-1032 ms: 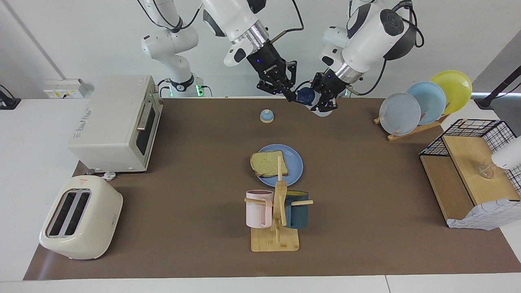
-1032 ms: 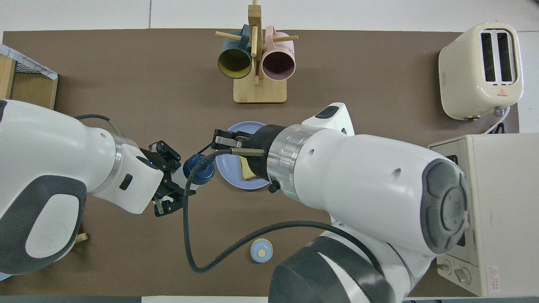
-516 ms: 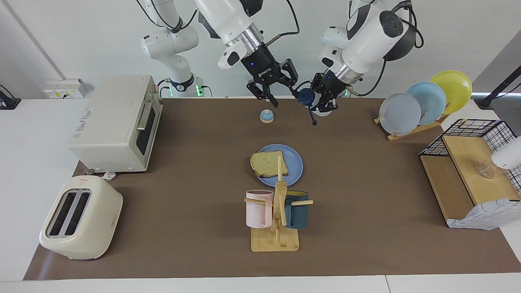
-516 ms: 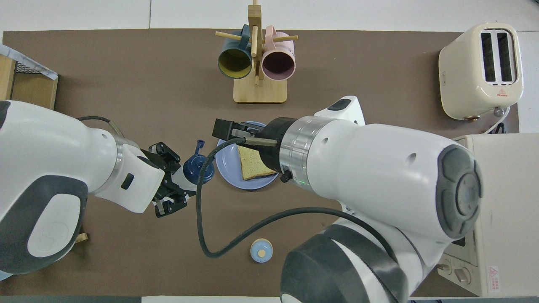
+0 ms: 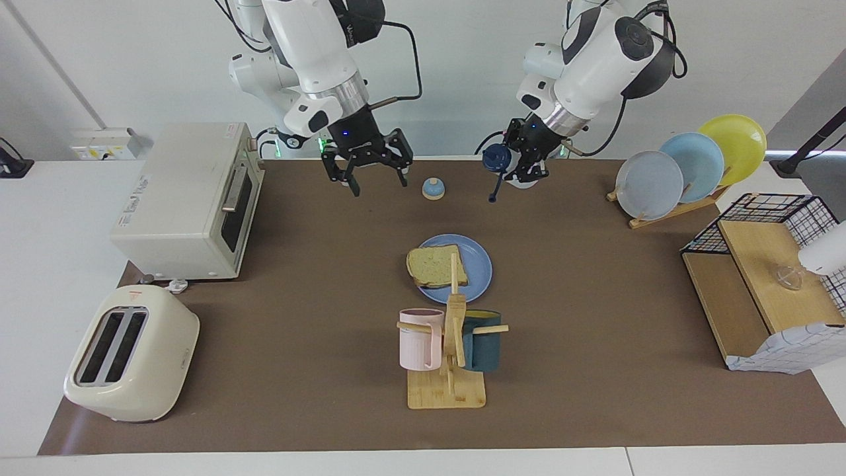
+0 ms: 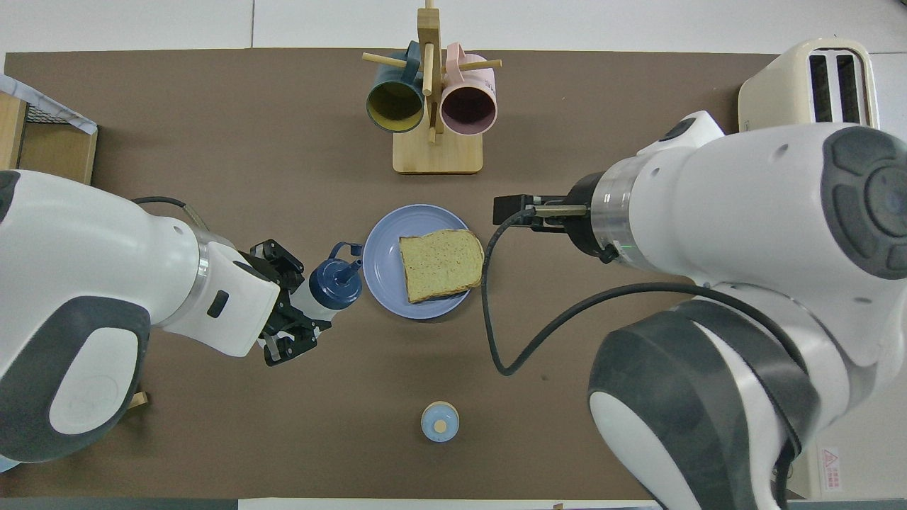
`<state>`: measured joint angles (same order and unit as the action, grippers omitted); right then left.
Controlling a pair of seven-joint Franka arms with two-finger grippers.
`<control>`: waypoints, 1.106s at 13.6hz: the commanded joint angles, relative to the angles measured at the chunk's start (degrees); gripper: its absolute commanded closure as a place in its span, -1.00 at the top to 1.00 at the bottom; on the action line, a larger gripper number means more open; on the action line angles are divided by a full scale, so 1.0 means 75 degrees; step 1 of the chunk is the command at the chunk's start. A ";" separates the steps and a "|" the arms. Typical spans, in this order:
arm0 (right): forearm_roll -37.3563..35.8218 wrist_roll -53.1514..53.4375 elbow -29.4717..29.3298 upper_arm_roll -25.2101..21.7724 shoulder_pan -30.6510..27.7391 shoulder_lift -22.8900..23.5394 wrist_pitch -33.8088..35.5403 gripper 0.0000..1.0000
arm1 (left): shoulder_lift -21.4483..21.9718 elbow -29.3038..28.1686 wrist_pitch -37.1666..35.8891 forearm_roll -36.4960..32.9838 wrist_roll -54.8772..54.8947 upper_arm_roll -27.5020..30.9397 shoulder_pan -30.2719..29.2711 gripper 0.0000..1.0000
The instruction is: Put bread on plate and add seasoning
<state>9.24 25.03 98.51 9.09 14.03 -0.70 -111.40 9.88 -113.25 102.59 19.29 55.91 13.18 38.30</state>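
Observation:
The bread [image 5: 436, 264] [image 6: 441, 263] lies flat on the round blue plate [image 5: 477, 270] [image 6: 382, 273] mid-table. My left gripper [image 5: 529, 169] [image 6: 294, 309] is shut on the seasoning bottle [image 5: 496, 158] [image 6: 334, 283] and holds it tilted in the air. Its navy cap points toward the plate, and the cap's loop dangles free. My right gripper [image 5: 378, 185] hangs open and empty above the mat, between the oven and the small bell. In the overhead view its fingers are only partly hidden under its own wrist.
A blue-and-tan bell [image 5: 433, 189] [image 6: 439, 421] sits near the robots. A wooden mug rack [image 5: 448, 387] with two mugs stands just past the plate. An oven [image 5: 185, 198] and a toaster [image 5: 129, 354] occupy the right arm's end. A plate rack [image 5: 687, 165] and a wire shelf [image 5: 767, 264] stand at the left arm's end.
My right gripper opened, released the bottle cap's loop and swung away toward the oven. The loop now hangs loose. My left gripper kept hold of the bottle and barely moved.

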 commanded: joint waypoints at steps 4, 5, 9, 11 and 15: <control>-0.0925 -0.1144 -0.0372 0.0042 -0.1272 -0.0047 0.1935 1.00 | 0.0088 -0.0052 0.0278 -0.1292 -0.1299 -0.0643 0.0085 -1.00; -0.1136 -0.1239 -0.0466 0.0042 -0.1366 -0.0035 0.2252 1.00 | 0.0088 -0.0040 0.0266 -0.1433 -0.1487 -0.0760 0.0085 -1.00; -0.1220 -0.1951 -0.0736 0.0030 -0.2009 0.0023 0.2969 1.00 | -0.0052 0.0041 0.0232 -0.2405 -0.1992 -0.1147 0.0085 -1.00; -0.1208 -0.2340 -0.0899 0.0030 -0.2433 0.0116 0.3051 1.00 | -0.0158 0.0135 0.0068 -0.2757 -0.2028 -0.1195 0.0097 -1.00; -0.1372 -0.2330 -0.0947 -0.0040 -0.1990 0.0129 0.3052 1.00 | -0.0380 0.0217 -0.0131 -0.3589 -0.2239 -0.1440 0.0120 -1.00</control>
<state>0.68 7.73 92.82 8.46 -2.98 -0.52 -89.82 8.47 -113.16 103.39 -4.44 41.09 3.38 38.69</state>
